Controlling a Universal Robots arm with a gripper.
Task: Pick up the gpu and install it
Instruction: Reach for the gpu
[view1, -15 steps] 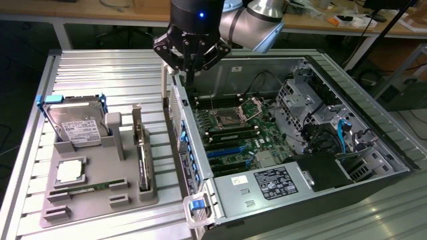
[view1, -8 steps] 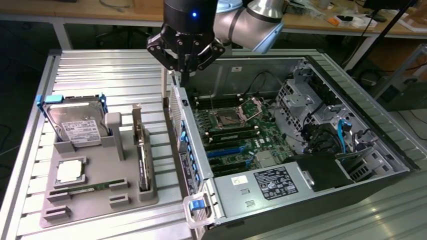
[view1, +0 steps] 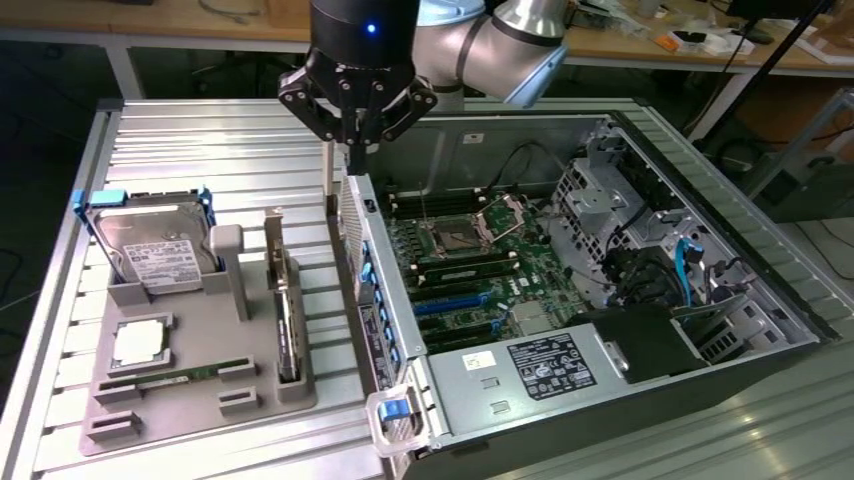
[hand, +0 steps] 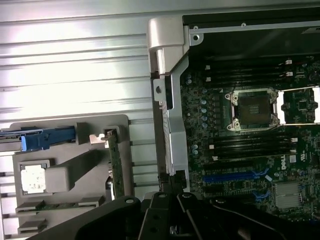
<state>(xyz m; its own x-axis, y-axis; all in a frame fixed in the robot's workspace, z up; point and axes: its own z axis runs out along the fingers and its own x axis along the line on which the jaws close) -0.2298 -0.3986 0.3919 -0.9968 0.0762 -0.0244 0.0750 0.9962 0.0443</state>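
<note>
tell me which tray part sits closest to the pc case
The gpu, standing on edge; the hard drive, processor and memory stick sit farther away.

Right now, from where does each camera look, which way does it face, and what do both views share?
Exterior view: high off the table, facing down obliquely on the grey tray and open computer case; the arm and shut gripper show.
Wrist view: on the wrist, facing down onto the case wall; the gripper shows.
Shared: the gpu standing in the tray, the processor socket.
</note>
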